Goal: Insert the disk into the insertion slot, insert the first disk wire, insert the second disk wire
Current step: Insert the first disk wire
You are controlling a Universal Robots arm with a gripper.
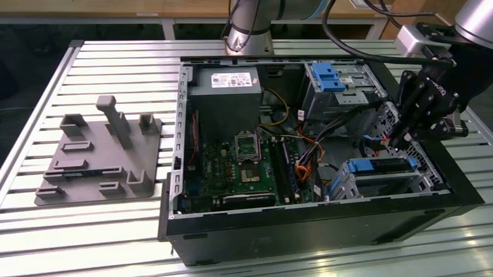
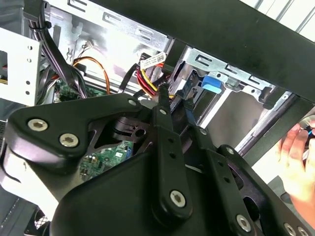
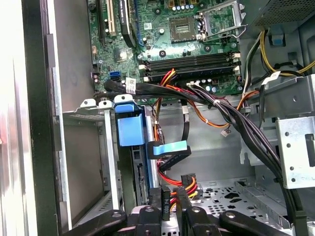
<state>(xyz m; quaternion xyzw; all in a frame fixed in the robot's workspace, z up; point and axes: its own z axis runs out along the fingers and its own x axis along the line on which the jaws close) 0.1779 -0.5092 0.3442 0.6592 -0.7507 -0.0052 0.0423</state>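
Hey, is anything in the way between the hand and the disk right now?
Nothing solid that I can see. In the first wrist view the hand, shut on a black plug, sits just beside the disk. Only loose red and yellow wires and a blue cable hang near the gap.

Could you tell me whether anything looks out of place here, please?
Yes: in the second wrist view a person's hand is close beside the computer case, while the pincer is among the cables inside. Nothing looks damaged.
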